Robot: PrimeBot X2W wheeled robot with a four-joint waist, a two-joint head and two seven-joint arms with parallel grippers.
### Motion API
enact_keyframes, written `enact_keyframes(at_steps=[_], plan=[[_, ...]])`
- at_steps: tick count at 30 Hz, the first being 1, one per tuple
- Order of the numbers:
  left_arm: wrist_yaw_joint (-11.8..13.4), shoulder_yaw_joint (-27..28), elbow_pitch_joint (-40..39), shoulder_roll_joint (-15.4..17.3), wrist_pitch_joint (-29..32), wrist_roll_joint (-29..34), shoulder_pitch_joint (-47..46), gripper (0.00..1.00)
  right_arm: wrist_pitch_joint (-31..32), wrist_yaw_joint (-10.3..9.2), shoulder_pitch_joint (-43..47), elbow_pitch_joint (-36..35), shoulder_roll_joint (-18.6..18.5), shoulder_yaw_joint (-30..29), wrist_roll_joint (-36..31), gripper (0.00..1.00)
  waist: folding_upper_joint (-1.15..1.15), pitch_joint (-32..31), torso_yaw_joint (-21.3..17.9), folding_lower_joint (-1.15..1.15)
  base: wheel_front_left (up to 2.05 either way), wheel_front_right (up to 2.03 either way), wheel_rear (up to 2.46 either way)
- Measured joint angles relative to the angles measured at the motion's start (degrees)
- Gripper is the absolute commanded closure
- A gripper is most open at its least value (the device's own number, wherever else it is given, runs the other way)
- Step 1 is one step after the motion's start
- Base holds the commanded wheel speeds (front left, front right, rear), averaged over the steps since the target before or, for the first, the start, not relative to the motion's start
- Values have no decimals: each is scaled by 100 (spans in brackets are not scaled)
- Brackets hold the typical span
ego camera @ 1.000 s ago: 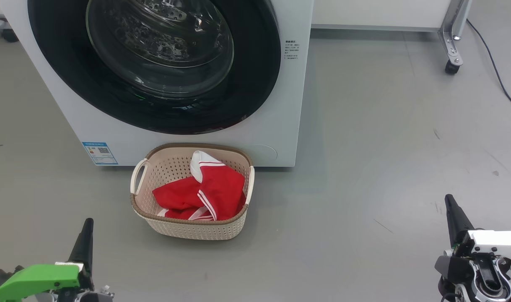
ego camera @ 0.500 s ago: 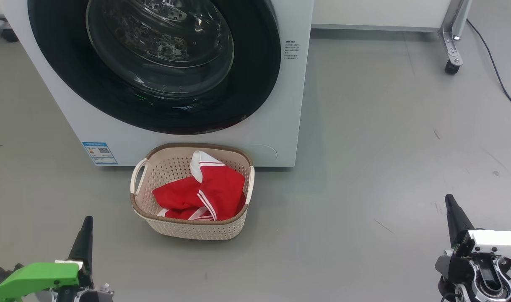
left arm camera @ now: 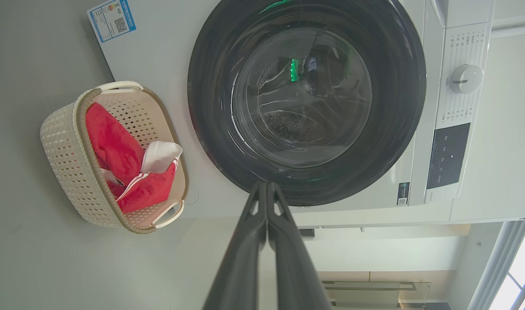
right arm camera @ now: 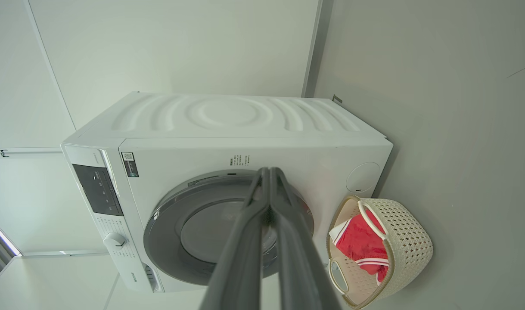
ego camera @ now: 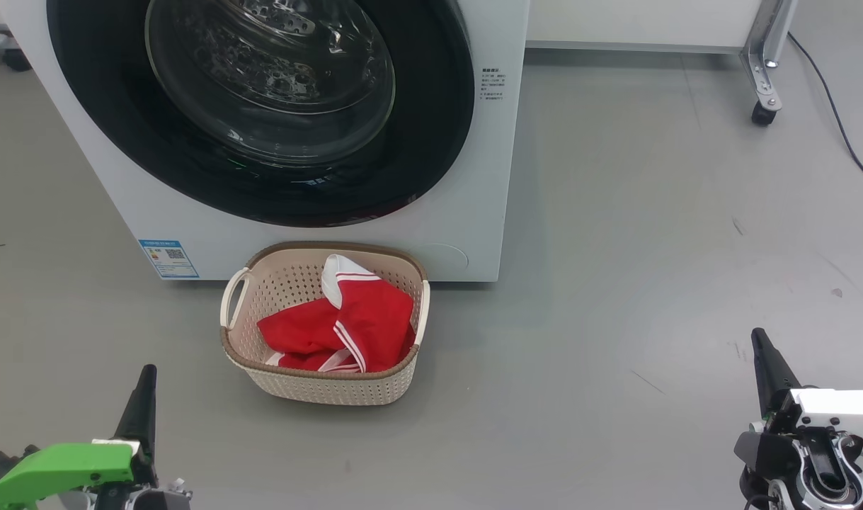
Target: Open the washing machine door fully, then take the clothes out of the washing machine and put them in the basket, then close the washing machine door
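The white washing machine [ego camera: 466, 212] stands at the top left of the head view. The washing machine door [ego camera: 431, 127], with its black ring and glass bowl, lies flat against the front. On the floor just in front sits the cream basket [ego camera: 332, 389], and the red clothes with white stripes [ego camera: 360, 319] lie in it. My left gripper [ego camera: 148, 373] is low at the left and shut on nothing. Low at the right, my right gripper [ego camera: 758, 336] is also shut with nothing in it. Both are well back from the basket. The left wrist view shows the left gripper [left arm camera: 266, 185], the door [left arm camera: 396, 107] and the basket [left arm camera: 68, 163].
A metal frame leg on a caster [ego camera: 764, 92] stands at the back right, with a black cable [ego camera: 842, 134] running across the grey floor beside it. The right wrist view shows the washing machine [right arm camera: 228, 116] from its right side, close to a white wall.
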Motion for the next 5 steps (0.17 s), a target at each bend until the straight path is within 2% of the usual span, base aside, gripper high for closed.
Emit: enact_keyframes(at_steps=[5], plan=[[0,7,-2,-1,0,0,-1,100,0,0,0,-1,1,-1,0,100,0,0,0,0,0,0,0]])
